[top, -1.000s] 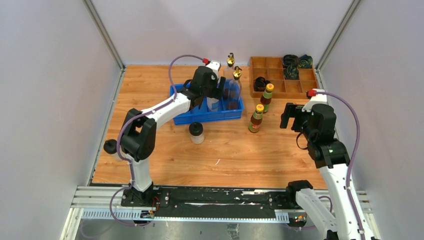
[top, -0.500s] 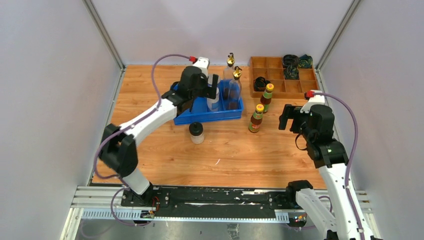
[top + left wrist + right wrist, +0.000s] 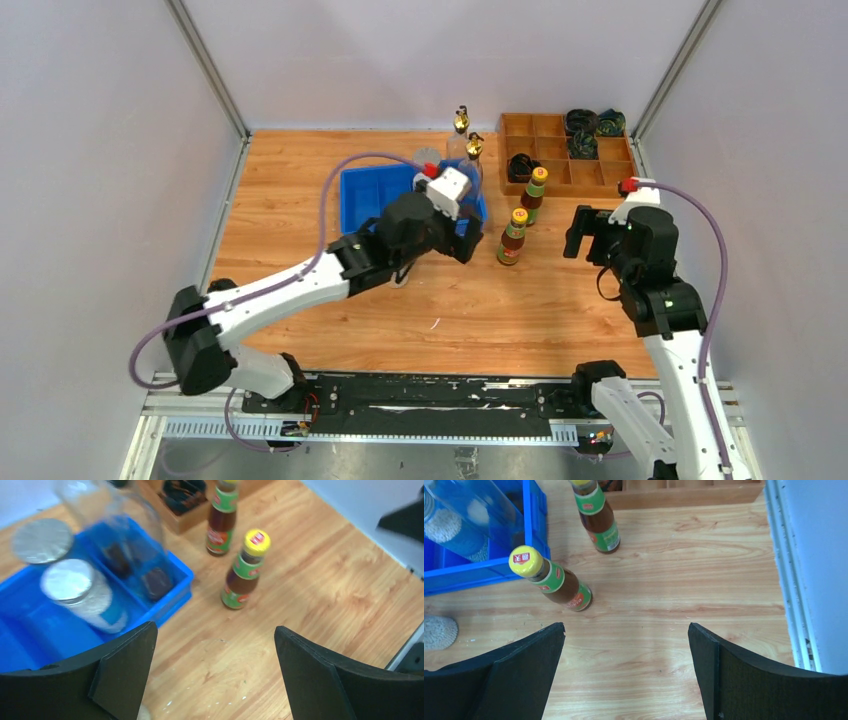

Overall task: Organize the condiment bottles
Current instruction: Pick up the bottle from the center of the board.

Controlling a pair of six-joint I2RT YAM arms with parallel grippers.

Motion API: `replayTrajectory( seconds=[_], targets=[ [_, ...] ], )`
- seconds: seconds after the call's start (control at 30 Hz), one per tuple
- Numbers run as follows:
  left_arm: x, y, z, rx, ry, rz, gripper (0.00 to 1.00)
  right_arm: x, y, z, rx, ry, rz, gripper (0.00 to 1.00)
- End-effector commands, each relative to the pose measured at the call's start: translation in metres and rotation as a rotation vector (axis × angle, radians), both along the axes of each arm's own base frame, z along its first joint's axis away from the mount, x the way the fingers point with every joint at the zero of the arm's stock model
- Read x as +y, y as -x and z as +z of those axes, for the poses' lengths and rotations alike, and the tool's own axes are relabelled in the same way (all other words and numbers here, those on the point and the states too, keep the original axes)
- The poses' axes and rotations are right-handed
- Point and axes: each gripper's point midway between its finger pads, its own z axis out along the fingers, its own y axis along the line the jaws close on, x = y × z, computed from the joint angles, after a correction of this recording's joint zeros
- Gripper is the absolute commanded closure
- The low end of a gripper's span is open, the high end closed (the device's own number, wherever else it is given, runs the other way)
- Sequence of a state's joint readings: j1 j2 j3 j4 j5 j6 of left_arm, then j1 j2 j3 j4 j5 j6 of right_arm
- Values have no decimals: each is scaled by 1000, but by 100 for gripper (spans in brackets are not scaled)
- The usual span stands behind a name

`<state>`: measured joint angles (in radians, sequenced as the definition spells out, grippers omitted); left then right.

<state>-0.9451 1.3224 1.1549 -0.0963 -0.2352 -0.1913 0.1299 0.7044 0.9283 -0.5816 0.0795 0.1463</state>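
Note:
Two yellow-capped sauce bottles stand right of the blue bin, one nearer (image 3: 514, 236) (image 3: 245, 570) (image 3: 551, 577) and one farther (image 3: 535, 194) (image 3: 222, 517) (image 3: 596, 515). Two gold-spouted cruets (image 3: 461, 125) (image 3: 474, 150) stand in the bin's right end. Two silver-lidded shakers (image 3: 42, 540) (image 3: 70, 580) are at the bin's back. A jar (image 3: 439, 631) stands in front of the bin, hidden under my left arm in the top view. My left gripper (image 3: 462, 243) (image 3: 215, 675) is open and empty over bare table left of the nearer sauce bottle. My right gripper (image 3: 585, 235) (image 3: 626, 670) is open and empty, right of both sauce bottles.
The blue divided bin (image 3: 365, 195) (image 3: 170, 600) (image 3: 474, 572) sits mid-table. A wooden compartment tray (image 3: 560, 175) with dark coiled items (image 3: 520, 165) is at the back right. Frame posts and grey walls close in both sides.
My left arm has swung from above the bin's back to the front right, high over the table, and now covers the jar in the top view. The right arm has barely moved.

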Motion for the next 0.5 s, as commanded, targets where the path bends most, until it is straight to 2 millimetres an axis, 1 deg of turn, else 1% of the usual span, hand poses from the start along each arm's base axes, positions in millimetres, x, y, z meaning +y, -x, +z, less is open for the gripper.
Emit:
replayTrajectory(
  seconds=[0.0,0.13,0.2,0.33,0.47],
  targets=[
    [-45,0,-43,42,-45,-66,8,-14,13,28,-28,14,-68,0],
    [-79,-7,-59,36,-94,-101,7,-18,19,35,-36,31,-76,0],
    [-94,-14,-60,21,-93,-112,6,-19,21,36,-39,33,-74,0],
    [-112,-29,-60,-14,-90,-109,6,-18,24,36,-39,31,-67,0],
    [-131,-37,-63,-20,-86,-126,5,-17,26,33,-34,34,-58,0]
  ],
)
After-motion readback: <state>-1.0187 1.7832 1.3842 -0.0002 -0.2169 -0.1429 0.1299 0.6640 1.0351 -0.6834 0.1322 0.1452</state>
